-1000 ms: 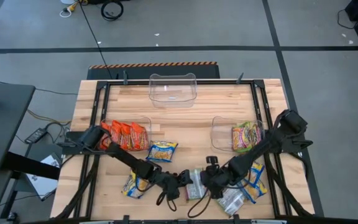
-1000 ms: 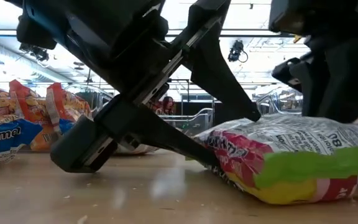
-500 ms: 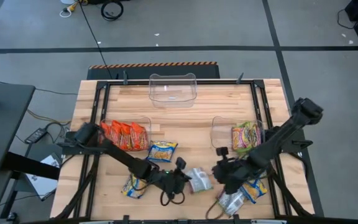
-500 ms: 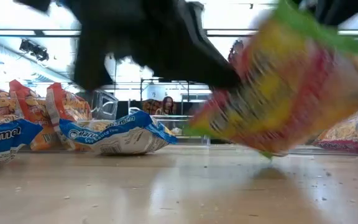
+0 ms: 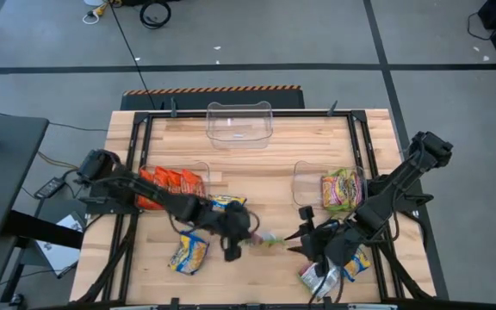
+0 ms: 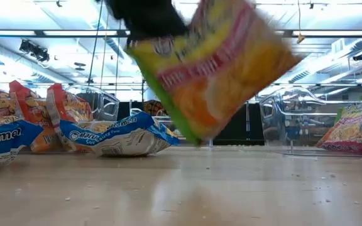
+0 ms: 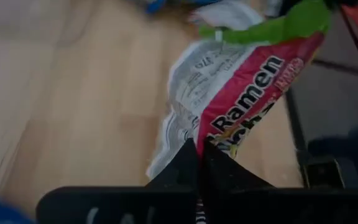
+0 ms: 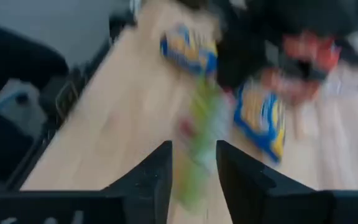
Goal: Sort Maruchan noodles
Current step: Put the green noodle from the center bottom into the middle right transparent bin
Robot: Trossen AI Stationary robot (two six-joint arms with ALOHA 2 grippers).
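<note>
While sorting is under way, state as follows.

Left gripper [image 5: 246,238]: mid-table near the front edge, jaws pinched tight on one green-pink packet [image 6: 212,63], which hangs clear of the table [image 5: 265,185]. The left wrist view shows the fingertips meeting on its edge.

Right gripper [image 5: 304,243]: just right of the lifted packet, fingers [image 8: 157,177] stand apart with the packet's end showing between them.

Left bin [image 5: 203,168]: holds orange packets [image 5: 172,187] in a row.

Right bin [image 5: 304,182]: holds two green-pink packets [image 5: 341,189].

Far bin [image 5: 239,120]: looks bare.

Loose blue-yellow packets: one [image 5: 225,207] beside the left bin, one [image 5: 188,255] at the front left, more [image 5: 356,263] under the right arm at the front right.

Loose silver-white packet [image 5: 317,280]: front right edge, partly hidden by the right arm.

Progress (judgement): roughly halfway. Orange group seems done; green-pink started, with the held packet likely bound for the right bin. Blue-yellow group untouched, probably meant for the far bin.

Remaining: place the held packet, then clear the loose ones at the front.
</note>
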